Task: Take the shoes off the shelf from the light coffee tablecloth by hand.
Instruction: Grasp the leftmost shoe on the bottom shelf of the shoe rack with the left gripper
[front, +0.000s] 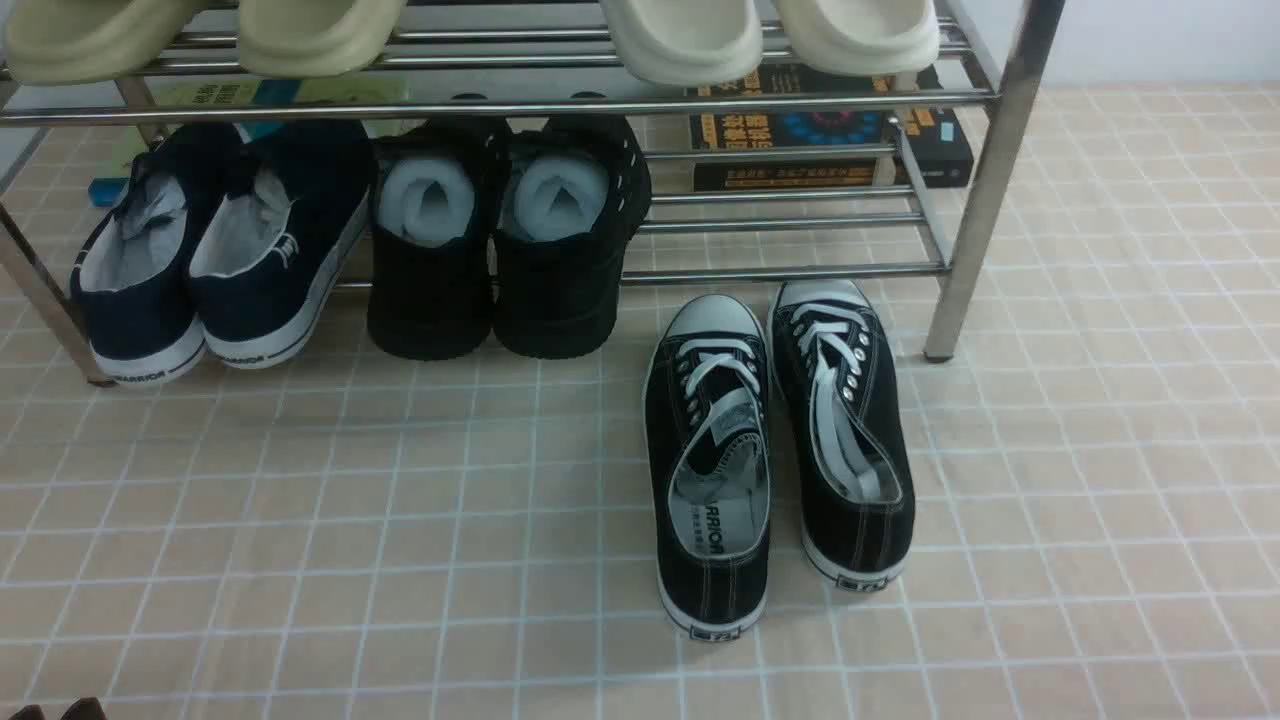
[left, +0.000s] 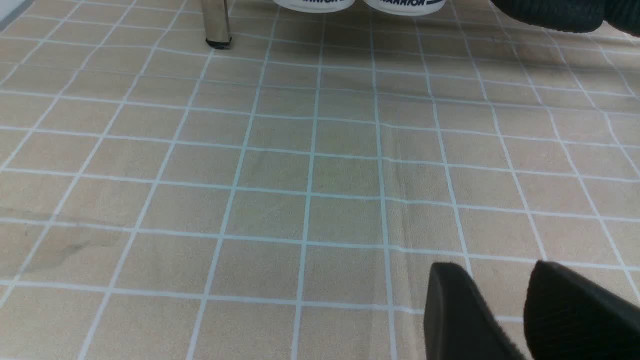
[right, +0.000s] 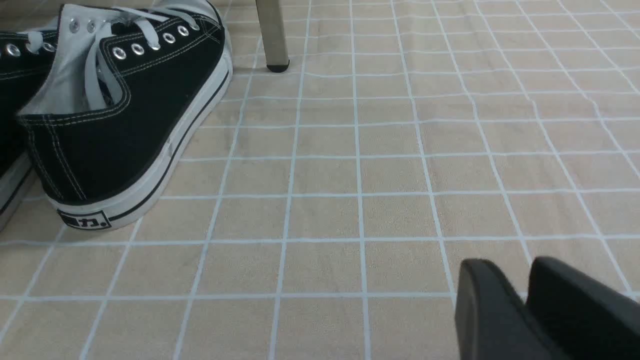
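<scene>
The shoes, a navy pair with white soles (front: 215, 255), rest on the lower tier of the steel shelf (front: 985, 180) at its left end, heels toward me. In the left wrist view only their white heel soles (left: 312, 4) show at the far edge. My left gripper (left: 495, 267) hovers low over the light coffee tablecloth (front: 400, 520), open, with only cloth between its fingers. My right gripper (right: 507, 262) is part open and empty, over bare cloth to the right of the lace-up sneakers. Neither gripper touches a shoe.
Black shoes stuffed with white foam (front: 500, 250) sit beside the navy pair. Black lace-up sneakers (front: 780, 450) stand on the cloth in front of the shelf's right half. Cream slippers (front: 680, 35) fill the top tier; books (front: 830, 130) lie behind. Shelf legs (left: 216, 25), (right: 272, 35) stand close.
</scene>
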